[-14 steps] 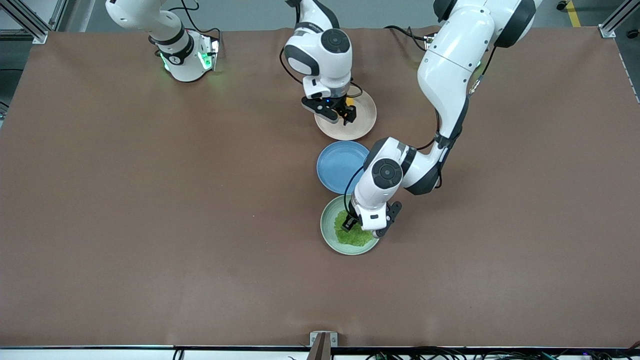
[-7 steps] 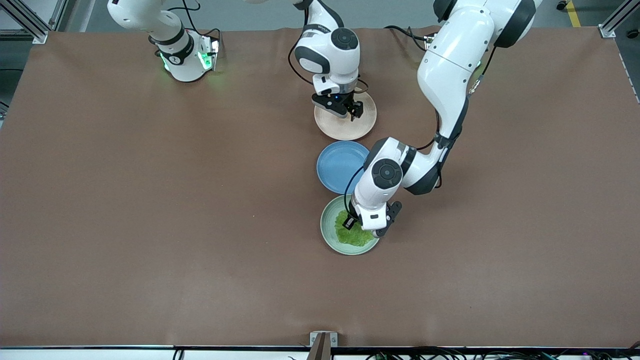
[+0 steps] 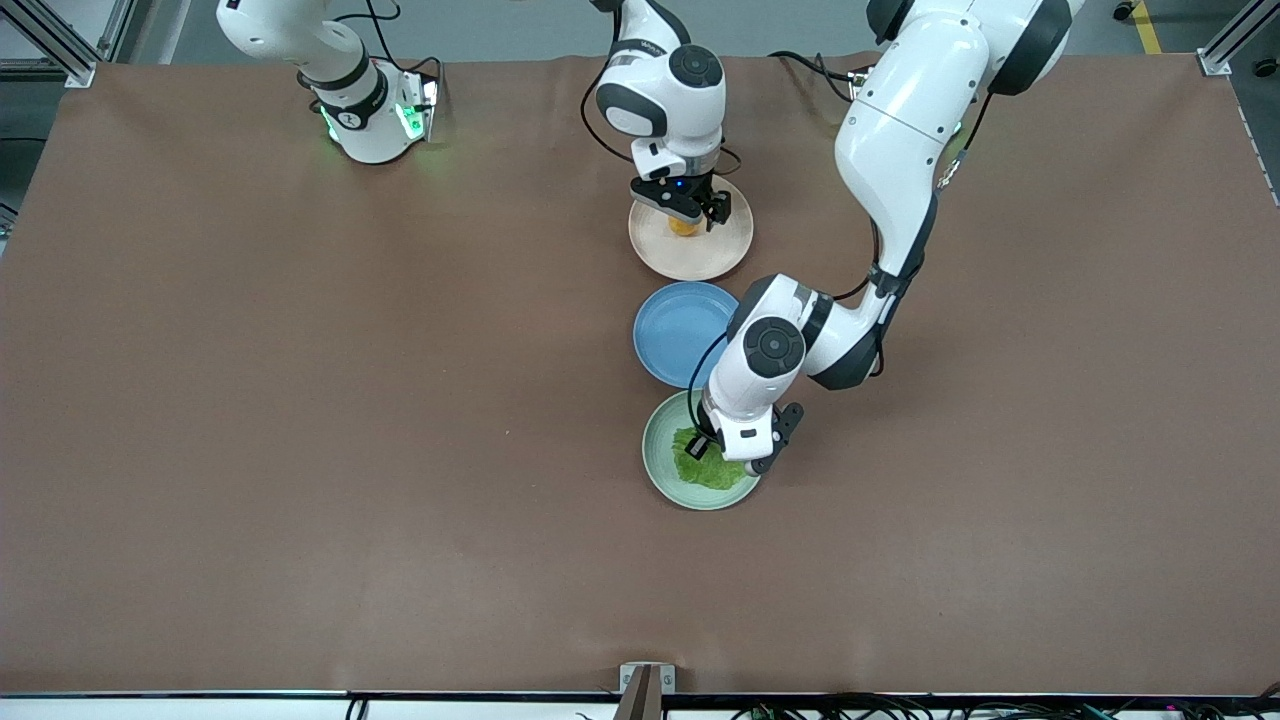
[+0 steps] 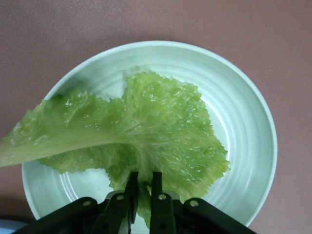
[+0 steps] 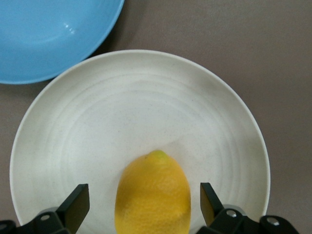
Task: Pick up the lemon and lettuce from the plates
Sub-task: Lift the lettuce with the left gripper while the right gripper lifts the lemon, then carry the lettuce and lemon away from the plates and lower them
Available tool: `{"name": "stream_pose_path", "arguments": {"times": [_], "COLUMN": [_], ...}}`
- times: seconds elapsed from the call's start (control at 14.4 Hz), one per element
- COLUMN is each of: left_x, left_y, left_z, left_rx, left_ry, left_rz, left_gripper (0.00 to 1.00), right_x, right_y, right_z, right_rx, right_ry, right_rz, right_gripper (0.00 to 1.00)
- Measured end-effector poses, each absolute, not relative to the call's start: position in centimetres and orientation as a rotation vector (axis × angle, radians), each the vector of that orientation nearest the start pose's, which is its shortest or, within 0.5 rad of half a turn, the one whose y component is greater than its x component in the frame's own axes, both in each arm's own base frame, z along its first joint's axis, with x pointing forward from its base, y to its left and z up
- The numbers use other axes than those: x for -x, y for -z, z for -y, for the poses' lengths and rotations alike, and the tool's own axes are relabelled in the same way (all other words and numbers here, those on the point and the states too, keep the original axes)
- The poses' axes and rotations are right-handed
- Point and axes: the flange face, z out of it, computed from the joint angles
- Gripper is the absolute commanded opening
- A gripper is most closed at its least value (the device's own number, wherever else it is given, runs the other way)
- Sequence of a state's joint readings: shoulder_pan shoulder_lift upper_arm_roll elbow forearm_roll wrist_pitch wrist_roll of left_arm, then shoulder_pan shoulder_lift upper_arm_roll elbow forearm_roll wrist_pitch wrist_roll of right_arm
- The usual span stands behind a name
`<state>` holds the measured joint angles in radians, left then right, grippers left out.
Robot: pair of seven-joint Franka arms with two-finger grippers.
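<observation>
The lemon (image 3: 683, 228) lies on the beige plate (image 3: 700, 262). My right gripper (image 3: 692, 215) is low over it, open, with one finger on each side of the lemon (image 5: 152, 195) and a gap to both; the beige plate (image 5: 122, 107) fills the right wrist view. The lettuce (image 3: 712, 472) lies on the mint green plate (image 3: 658, 465). My left gripper (image 3: 702, 448) is shut on the leaf's edge. In the left wrist view the fingers (image 4: 157, 195) pinch the lettuce (image 4: 156, 126), and its pale stem end reaches past the rim of the green plate (image 4: 243, 122).
An empty blue plate (image 3: 675, 330) sits between the two plates and touches the green one; its edge shows in the right wrist view (image 5: 44, 34). The brown table (image 3: 300, 420) spreads wide toward both arms' ends.
My right gripper has moved across the beige plate and come down around the lemon. My left gripper stays on the green plate; the lettuce has shifted and changed shape in its grip.
</observation>
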<state>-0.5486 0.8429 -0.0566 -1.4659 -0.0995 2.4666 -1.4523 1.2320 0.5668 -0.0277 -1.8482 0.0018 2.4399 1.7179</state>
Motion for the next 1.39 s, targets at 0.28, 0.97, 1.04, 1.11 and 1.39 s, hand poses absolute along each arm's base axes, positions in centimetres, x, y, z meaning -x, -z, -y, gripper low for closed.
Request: {"name": "stream_pose_path", "arguments": {"times": [0.28,0.97,1.04,1.11,1.39], "left_x": [-61.5,-63.9,-64.0,-64.0,-62.7], "left_y": [-21.5,-38.1,-39.2,-39.9,-39.1], "left_z": [41.3,32.3,30.3,28.4,20.8], "left_rx": [2.99,2.966,2.972,2.983,3.052], "left_ry": [0.003,-0.087,-0.112,-0.129,-0.197], "left_rz": [1.524,1.412,1.355,1.298,1.0], "left_gripper": [0.05,0.02,0.02,0.01,0.01], "right_x": [-22.4,-32.3,-35.1,-37.9,-45.6], "right_y": [-21.8,-26.7,-28.4,-29.9,-30.9], "right_z": [-60.7,-56.6,-54.8,-52.6,-40.1], "right_rx": [3.022,3.066,3.063,3.065,3.126], "right_ry": [0.025,0.052,0.058,0.064,0.032], "right_rz": [-0.773,-0.676,-0.634,-0.593,-0.415], "right_gripper": [0.33,0.03,0.03,0.03,0.03]}}
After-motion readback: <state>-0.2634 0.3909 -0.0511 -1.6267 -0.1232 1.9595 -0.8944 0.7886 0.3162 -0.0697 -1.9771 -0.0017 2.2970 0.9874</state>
